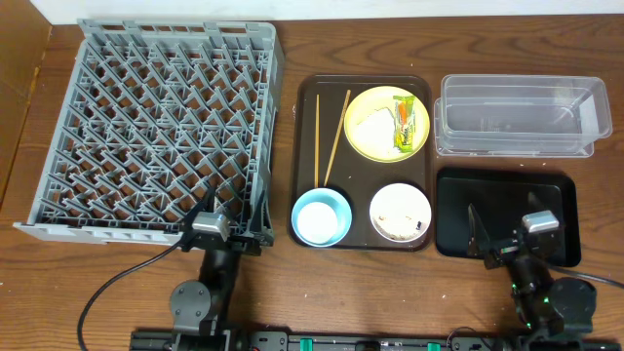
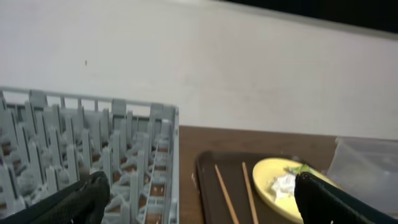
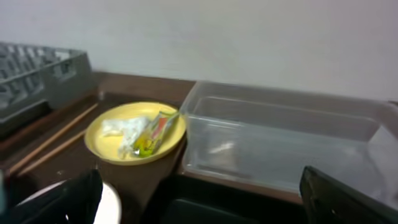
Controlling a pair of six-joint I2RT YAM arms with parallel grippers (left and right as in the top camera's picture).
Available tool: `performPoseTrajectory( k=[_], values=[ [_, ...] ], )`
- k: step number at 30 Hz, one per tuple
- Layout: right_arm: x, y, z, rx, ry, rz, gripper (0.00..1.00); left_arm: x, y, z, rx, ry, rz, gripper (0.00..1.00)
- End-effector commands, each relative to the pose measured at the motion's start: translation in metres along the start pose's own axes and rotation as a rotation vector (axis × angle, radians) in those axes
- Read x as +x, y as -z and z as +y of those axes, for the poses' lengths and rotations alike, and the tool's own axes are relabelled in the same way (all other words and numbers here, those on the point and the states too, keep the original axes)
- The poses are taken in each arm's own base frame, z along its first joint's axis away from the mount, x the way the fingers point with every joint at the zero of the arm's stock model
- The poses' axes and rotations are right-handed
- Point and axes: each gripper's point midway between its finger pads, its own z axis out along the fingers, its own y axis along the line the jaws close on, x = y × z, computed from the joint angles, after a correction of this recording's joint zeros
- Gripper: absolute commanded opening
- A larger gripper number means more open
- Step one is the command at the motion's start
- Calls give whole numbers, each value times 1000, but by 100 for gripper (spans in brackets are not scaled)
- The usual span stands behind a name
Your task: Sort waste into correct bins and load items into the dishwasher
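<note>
The grey dish rack stands empty at the left. A brown serving tray holds two chopsticks, a yellow plate with a white napkin and a green-and-orange wrapper, a light blue bowl with a white inside, and a white bowl with crumbs. I cannot make out the small cup on its own. The clear tub and black tray lie at the right. My left gripper is open at the rack's front corner. My right gripper is open over the black tray.
The left wrist view shows the rack, chopsticks and plate ahead of my left gripper. The right wrist view shows the plate, wrapper and tub beyond my right gripper. A white wall stands behind.
</note>
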Motion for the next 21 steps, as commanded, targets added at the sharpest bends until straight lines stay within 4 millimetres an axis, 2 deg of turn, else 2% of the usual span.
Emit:
performPoseTrajectory(
  k=[1,6,9,11,15,17,18,21],
  values=[
    [-45,9,6,-27,-28,-18,99,-43,1,-8,14,-2,-39,95],
    [-83,2,6,-31,-68,146,99,-61,-14,-13,-6,73,158,95],
    [-104,-13,7,-51,-131,271,99,-71,-28,-23,18,96,308,95],
    [-111,-29,4,-39,-207,367,99,-75,-36,-28,32,112,392,95],
    [-108,-71,6,-90,-282,588,99,-74,-49,-41,72,162,595,95],
    [-103,-85,20,-171,-380,654,99,-70,-52,-46,97,186,658,95],
    [-93,-87,28,-213,-418,717,99,-67,-52,-51,121,201,688,95],
    [-95,-110,55,-401,-491,721,99,-57,-52,-58,158,230,746,95]
  ],
)
